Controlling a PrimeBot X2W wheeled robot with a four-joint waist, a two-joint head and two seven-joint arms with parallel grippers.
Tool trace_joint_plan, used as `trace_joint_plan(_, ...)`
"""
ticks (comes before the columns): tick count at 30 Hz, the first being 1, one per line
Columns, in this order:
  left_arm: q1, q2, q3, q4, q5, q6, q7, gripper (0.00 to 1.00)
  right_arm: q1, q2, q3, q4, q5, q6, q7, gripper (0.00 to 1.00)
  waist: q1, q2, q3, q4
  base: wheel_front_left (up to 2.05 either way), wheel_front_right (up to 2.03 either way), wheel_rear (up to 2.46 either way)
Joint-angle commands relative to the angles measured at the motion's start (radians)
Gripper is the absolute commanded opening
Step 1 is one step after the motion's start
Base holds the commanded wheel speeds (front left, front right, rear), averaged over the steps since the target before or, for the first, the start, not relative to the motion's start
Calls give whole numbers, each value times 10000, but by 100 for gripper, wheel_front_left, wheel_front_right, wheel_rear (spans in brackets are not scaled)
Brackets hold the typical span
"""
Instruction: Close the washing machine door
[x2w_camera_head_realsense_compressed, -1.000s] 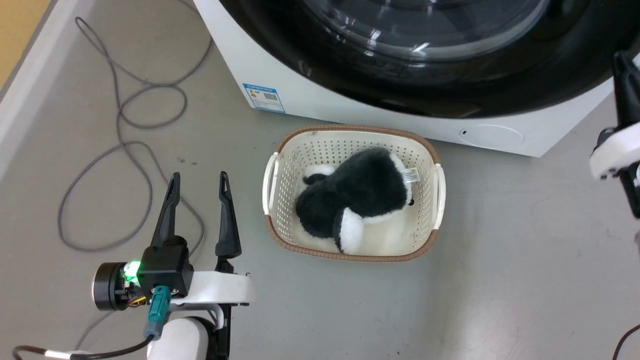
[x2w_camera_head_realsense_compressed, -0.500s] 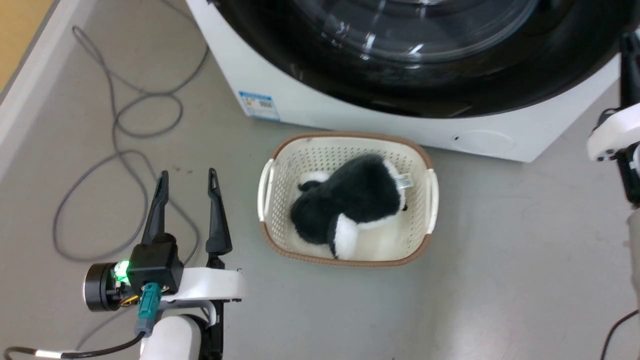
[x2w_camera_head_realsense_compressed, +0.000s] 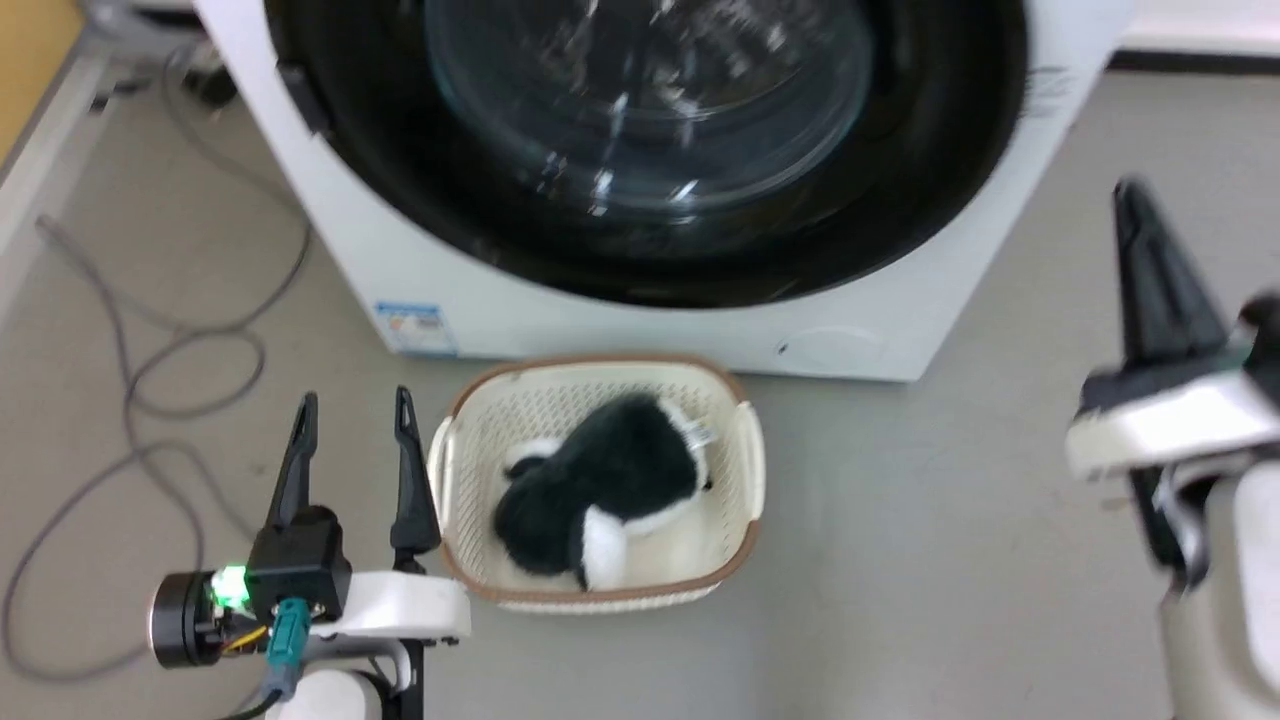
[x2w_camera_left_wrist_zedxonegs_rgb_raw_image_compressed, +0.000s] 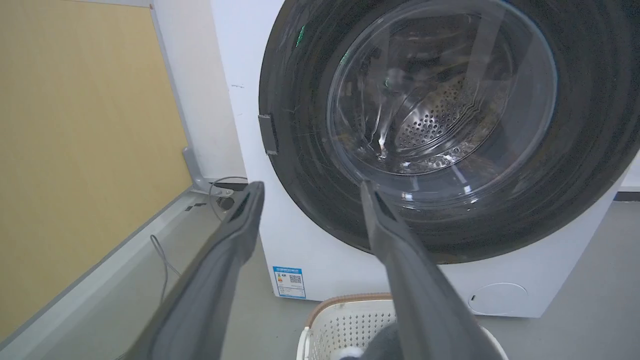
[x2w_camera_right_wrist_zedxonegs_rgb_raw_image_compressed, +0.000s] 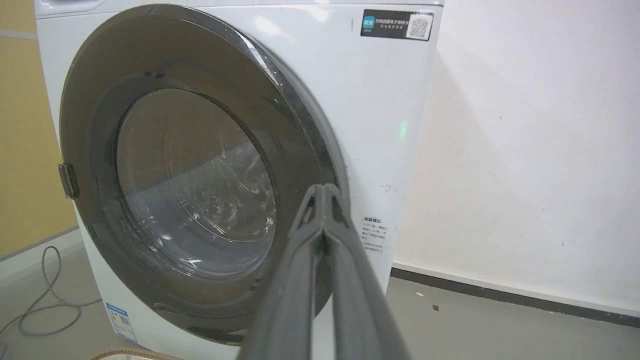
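Washing machine door (x2w_camera_left_wrist_zedxonegs_rgb_raw_image_compressed: 440, 100) lies against the white front of the washing machine (x2w_camera_left_wrist_zedxonegs_rgb_raw_image_compressed: 350, 270), black rim apparently flush. Whether the latch tab (x2w_camera_left_wrist_zedxonegs_rgb_raw_image_compressed: 268, 134) has caught cannot be told. Left gripper (x2w_camera_head_realsense_compressed: 352, 400) hangs low beside the basket (x2w_camera_head_realsense_compressed: 600, 368), fingers spread wide, empty. Right gripper (x2w_camera_right_wrist_zedxonegs_rgb_raw_image_compressed: 324, 192) aims at the rim edge opposite that tab, fingers pressed together, holding nothing. Recommended: press the joined fingertips squarely on the rim near the tab, never on the glass, and confirm seating.
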Motion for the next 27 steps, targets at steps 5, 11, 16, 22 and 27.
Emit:
trace_joint_plan(5,492,86,74,69,121,-53,-53,100,1447,498,186,-829,389,-9,-42,100,0,0,-849,-669,0,0,0)
trace_joint_plan(11,967,187,27,109,239,-71,-53,100,2697,953,0,-1285,436,-9,-42,100,0,0,-1322,-876,0,0,0)
trace_joint_plan(16,1249,248,-98,60,379,-25,-53,100,3702,1142,-174,-1424,349,-9,-42,100,0,0,-1598,-925,0,0,0)
trace_joint_plan(22,1451,250,-155,50,330,30,-53,100,4417,1175,-95,-1494,706,-9,-42,100,0,0,-1776,-939,0,0,0)
trace_joint_plan(27,1381,199,-132,81,326,9,13,0,4414,1130,-96,-1452,689,0,11,0,0,0,-1801,-933,0,0,0)
